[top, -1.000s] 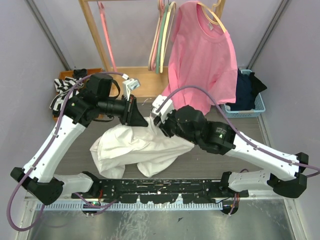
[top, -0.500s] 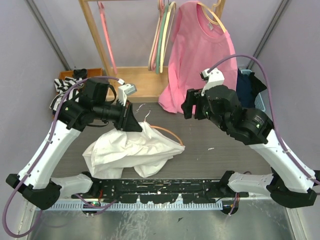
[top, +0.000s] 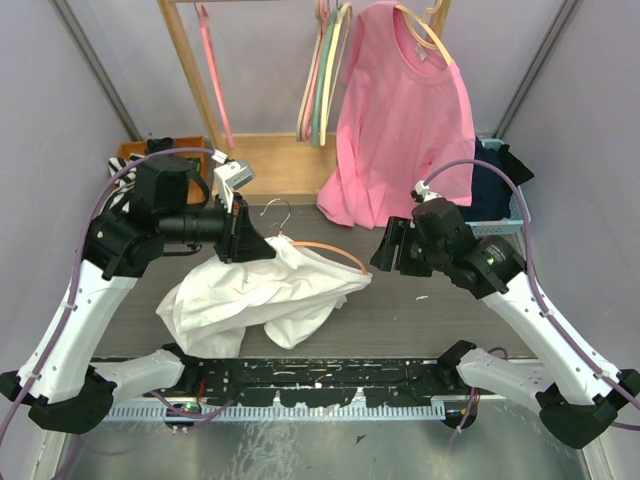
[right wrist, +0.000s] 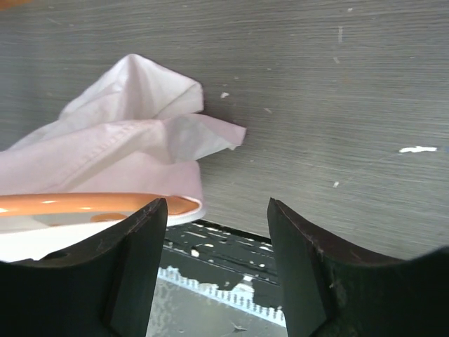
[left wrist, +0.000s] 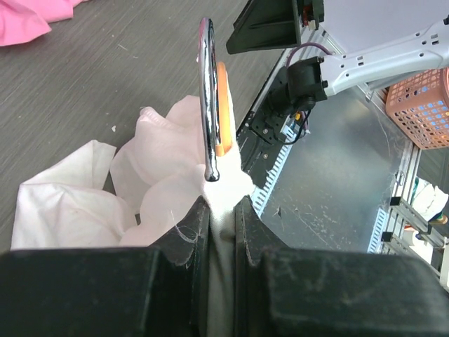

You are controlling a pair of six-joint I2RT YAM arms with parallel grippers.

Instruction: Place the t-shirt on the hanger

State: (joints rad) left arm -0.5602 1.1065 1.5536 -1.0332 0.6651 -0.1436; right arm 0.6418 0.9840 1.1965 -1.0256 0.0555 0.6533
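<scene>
t-shirt (top: 250, 300) heaped on worktop (top: 440, 315) toward near edge, collar raised | left jaws pinched shut on collar at hanger (top: 335, 250) neck, likely anchoring it | right jaws wide, empty, facing exposed orange shoulder

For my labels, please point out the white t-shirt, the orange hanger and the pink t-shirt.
white t-shirt (top: 235, 300): top view, crumpled middle.
orange hanger (top: 330, 246): top view, bare orange shoulder.
pink t-shirt (top: 400, 120): top view, chest.
</scene>
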